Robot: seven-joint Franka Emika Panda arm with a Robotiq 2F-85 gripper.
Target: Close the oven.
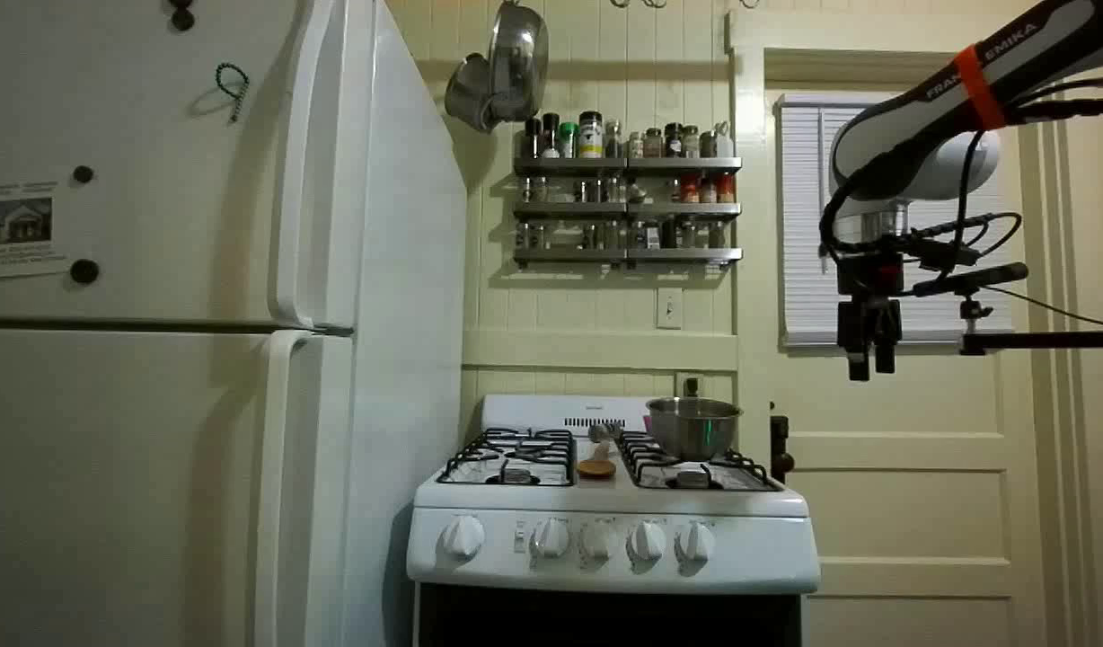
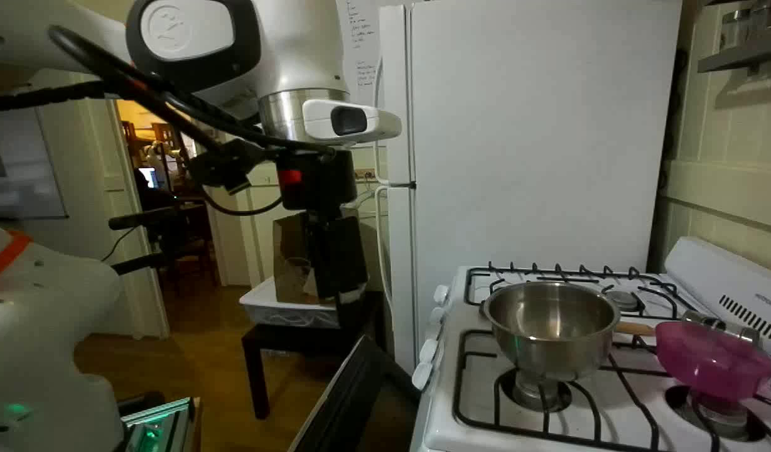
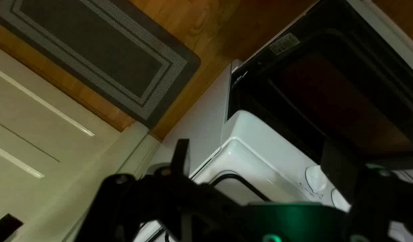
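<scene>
The oven is a white gas range with black grates and a row of white knobs, and its front panel (image 1: 498, 575) shows in an exterior view. Its dark oven door (image 2: 376, 408) is open, angled outward from the range front. In the wrist view, the door's dark inner face (image 3: 347, 87) lies beyond the white front edge (image 3: 260, 137). My gripper (image 1: 872, 367) points down, in the air, higher than the stovetop. It also shows in an exterior view (image 2: 348, 301) and the wrist view (image 3: 257, 156), with fingers apart and nothing between them. The gripper touches neither range nor door.
A steel bowl (image 2: 552, 351) stands on a burner, with a pink bowl (image 2: 712, 364) behind it. A tall white refrigerator (image 1: 408, 359) flanks the range. A black side table (image 2: 285, 339) bears a white bin (image 2: 297, 314). A grey mat (image 3: 102, 50) lies on the floor.
</scene>
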